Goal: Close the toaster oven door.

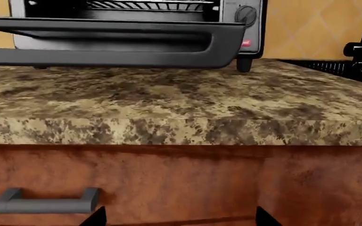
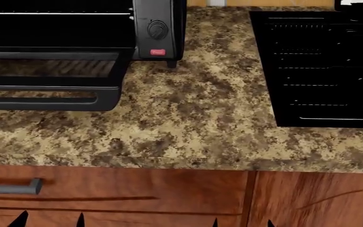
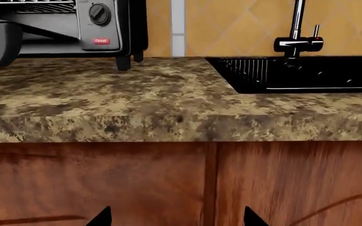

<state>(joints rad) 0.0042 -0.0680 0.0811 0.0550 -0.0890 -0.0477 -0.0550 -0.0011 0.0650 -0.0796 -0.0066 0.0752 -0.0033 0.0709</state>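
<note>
Black fingertips of the left gripper [image 2: 49, 220] and right gripper [image 2: 241, 222] poke up nearest the head camera, each pair spread apart and holding nothing, in front of the wooden cabinet fronts [image 2: 168, 194] below the counter's front edge. A grey drawer handle [image 2: 8, 186] sits on the drawer front by the left gripper. On the speckled granite countertop [image 2: 194, 123], toward its back left, stands the toaster oven [image 2: 159, 28], knob and red button on its side panel. The toaster oven door [image 2: 49, 78] lies folded down flat over the counter, its bar handle [image 2: 43, 100] toward the front edge. A black sink [image 2: 320, 66] sits at back right, with a faucet [image 3: 297, 28] behind it.
</note>
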